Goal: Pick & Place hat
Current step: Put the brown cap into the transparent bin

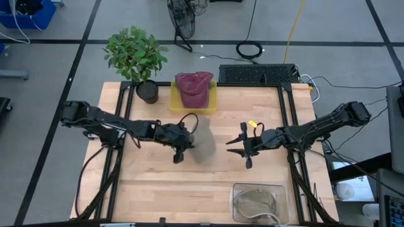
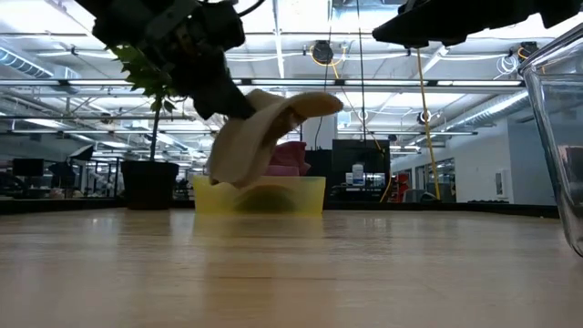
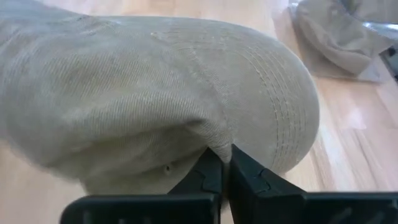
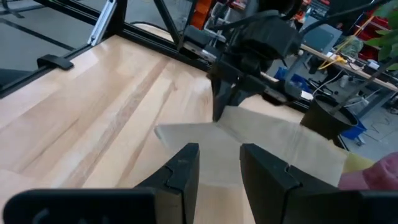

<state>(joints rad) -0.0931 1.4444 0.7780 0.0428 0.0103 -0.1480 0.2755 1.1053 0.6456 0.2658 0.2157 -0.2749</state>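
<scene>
A beige corduroy hat (image 2: 264,132) hangs above the middle of the wooden table (image 1: 158,189), and my left gripper (image 3: 225,163) is shut on it. The high view shows the hat (image 1: 203,144) as a grey blur just right of that gripper (image 1: 186,146). My right gripper (image 1: 237,148) hovers a little right of the hat, open, with nothing between its fingers (image 4: 186,163). A maroon hat (image 1: 194,88) lies in a yellow tray (image 1: 173,101) at the far edge. My left gripper pinches a small fold of the hat's cloth (image 3: 219,138) between its two fingertips, beside the rows of stitching on the brim. The fingers come from the table's left, slanting downward. The hat is lifted clear of the table and droops tilted from the fingers.
A clear container (image 1: 235,189) at the near edge, right of centre, holds another beige hat (image 1: 257,203). A potted plant (image 1: 136,57) stands at the far left beside the yellow tray. A black box-like case stands beyond the far edge. Bare wood lies near left.
</scene>
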